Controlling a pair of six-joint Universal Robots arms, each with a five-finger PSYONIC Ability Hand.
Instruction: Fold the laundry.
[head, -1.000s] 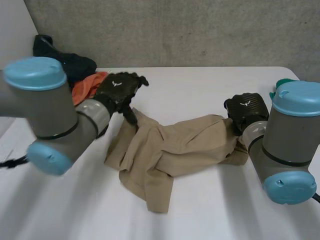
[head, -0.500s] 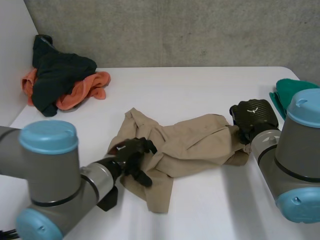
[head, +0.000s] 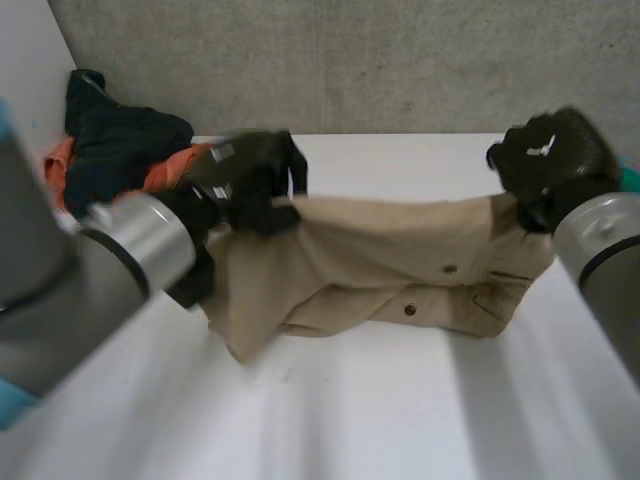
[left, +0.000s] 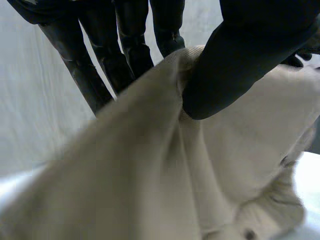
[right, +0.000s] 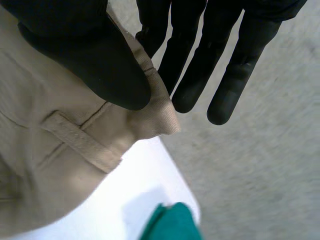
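Grasps beige buttoned cloth garment (head: 400, 262) taut between left robot hand (head: 245, 178) and right robot hand (head: 548, 160); spread, not yet folded.

White table (head: 400, 420), grey wall (head: 400, 60) behind; dark cloth (head: 120, 140) over orange cloth (head: 165, 172) at its far-left corner.

Matt beige woven cloth garment (head: 400, 260), stitched seams; smooth matt white counter (head: 400, 420); rough grey concrete wall (head: 400, 60).
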